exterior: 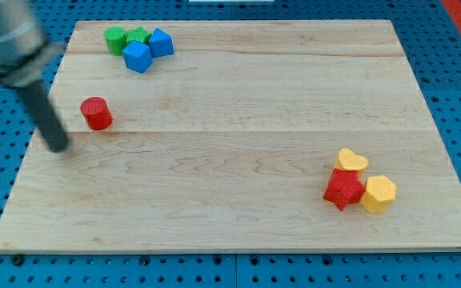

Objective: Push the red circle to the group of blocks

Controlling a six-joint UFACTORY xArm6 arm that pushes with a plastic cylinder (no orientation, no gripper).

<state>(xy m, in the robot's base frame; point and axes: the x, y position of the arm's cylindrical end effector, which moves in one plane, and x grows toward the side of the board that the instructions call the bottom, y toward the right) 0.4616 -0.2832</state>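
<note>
The red circle (96, 113) stands on the wooden board (238, 136) at the view's left. My tip (58, 147) rests on the board just left of and below the red circle, a small gap apart. A group at the view's top left holds a green circle (116, 38), a second green block (138, 35) of unclear shape and two blue blocks (137, 57) (161, 42). A second group at the view's lower right holds a yellow heart (350, 162), a red star (343, 189) and a yellow hexagon (378, 194).
The board lies on a blue perforated table (454, 96). The arm's grey body (6, 36) fills the view's top left corner above the rod.
</note>
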